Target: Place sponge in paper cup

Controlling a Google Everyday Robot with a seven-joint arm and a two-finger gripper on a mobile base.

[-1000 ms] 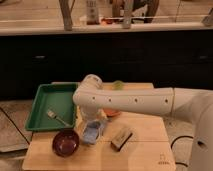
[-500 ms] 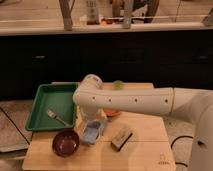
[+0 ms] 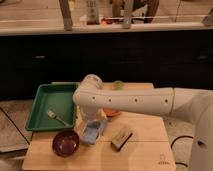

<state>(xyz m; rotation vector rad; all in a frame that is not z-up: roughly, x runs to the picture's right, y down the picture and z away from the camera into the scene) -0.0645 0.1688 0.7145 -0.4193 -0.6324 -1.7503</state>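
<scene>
The table (image 3: 150, 150) carries a green tray (image 3: 42, 97) at its left edge, and the white arm (image 3: 135, 102) reaches across from the right. Toward the front edge, left of middle, sit a dark red bowl (image 3: 66, 142), a tan-topped block (image 3: 121, 137) and, between them, the sponge (image 3: 91, 136) — light blue, flat, lying free. The gripper (image 3: 93, 125) hangs right over it, jaws apart, nothing held. The sponge looks very light and soft, likely to squash under a pinch rather than slip — best taken across its narrow width, low and mid-length. The green cup I can pick out just behind the arm.
</scene>
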